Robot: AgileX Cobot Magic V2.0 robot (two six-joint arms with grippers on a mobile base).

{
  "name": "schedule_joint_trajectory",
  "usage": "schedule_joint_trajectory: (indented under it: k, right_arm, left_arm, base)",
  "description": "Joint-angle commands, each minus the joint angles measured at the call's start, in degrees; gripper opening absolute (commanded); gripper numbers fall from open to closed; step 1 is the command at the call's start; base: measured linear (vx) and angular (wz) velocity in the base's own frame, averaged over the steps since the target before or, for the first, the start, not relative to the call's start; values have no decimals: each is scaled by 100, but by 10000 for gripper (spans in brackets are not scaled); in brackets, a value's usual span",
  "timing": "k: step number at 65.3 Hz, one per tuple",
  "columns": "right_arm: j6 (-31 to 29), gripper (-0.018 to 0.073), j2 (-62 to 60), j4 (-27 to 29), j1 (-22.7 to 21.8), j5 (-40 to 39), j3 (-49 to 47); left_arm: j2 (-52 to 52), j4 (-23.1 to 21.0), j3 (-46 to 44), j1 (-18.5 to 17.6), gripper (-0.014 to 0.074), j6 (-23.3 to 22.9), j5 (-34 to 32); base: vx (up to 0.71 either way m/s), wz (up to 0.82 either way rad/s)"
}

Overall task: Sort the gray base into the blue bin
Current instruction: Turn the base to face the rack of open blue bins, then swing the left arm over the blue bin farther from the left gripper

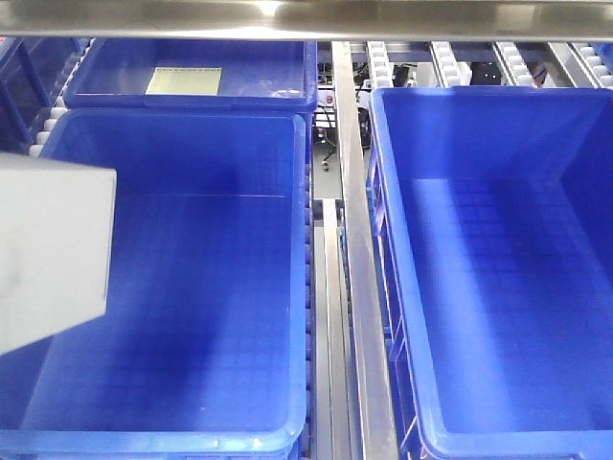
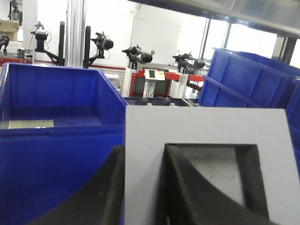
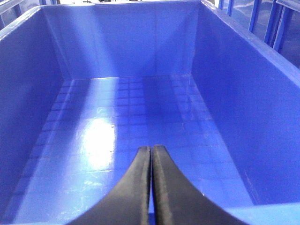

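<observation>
At far left, gray base point(image 1: 48, 249) hangs over left edge of blue bin point(image 1: 192, 316) w/ left fingers point(image 2: 187, 197) clamped on one wall: one inside the recess, one outside. Over at right crate point(image 1: 498, 287): right fingers point(image 3: 140, 187) pressed together, tips above its grid floor.

This is an industrial robotics test cell. Deep blue crates point(image 1: 182, 153) sit along roller conveyor rails point(image 1: 446, 63), and black mounted rigs point(image 2: 139, 55) stand by aluminium posts point(image 2: 75, 28).

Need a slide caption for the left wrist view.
Left gripper, jaws shut on a wall of the gray base, recess toward camera; blue crates behind.
</observation>
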Motion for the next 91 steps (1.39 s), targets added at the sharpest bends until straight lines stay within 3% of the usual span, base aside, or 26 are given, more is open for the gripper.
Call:
schedule_joint_trajectory:
  k: [1, 14, 29, 36, 69, 91]
  right_arm:
    - [-40, -5, -10, -33, -2, -389, 9]
    - [-40, -5, -10, -33, -2, -389, 9]
    - [-40, -5, -10, -33, -2, -389, 9]
    - [-40, -5, -10, -33, -2, -389, 9]
    - [-40, -5, -10, -33, -2, -389, 9]
    - [-40, -5, -10, -33, -2, -389, 9]
  left_arm:
    - [97, -84, -176, -22, -6, -33, -798]
    - [876, -78, -182, -337, -6, -11, -1256]
    - [2206, 284, -195, -1514, -6, 9, -2812]
    - [2987, 279, -479, -1975, -6, 9, -3130]
    - [6450, 279, -3566, -3104, -6, 2, -2806]
    - [8580, 279, -6182, -3282, -6, 7, -1258]
  base:
    - [0, 0]
    - [0, 0]
    - [0, 0]
    - [0, 0]
    - [0, 0]
    - [0, 0]
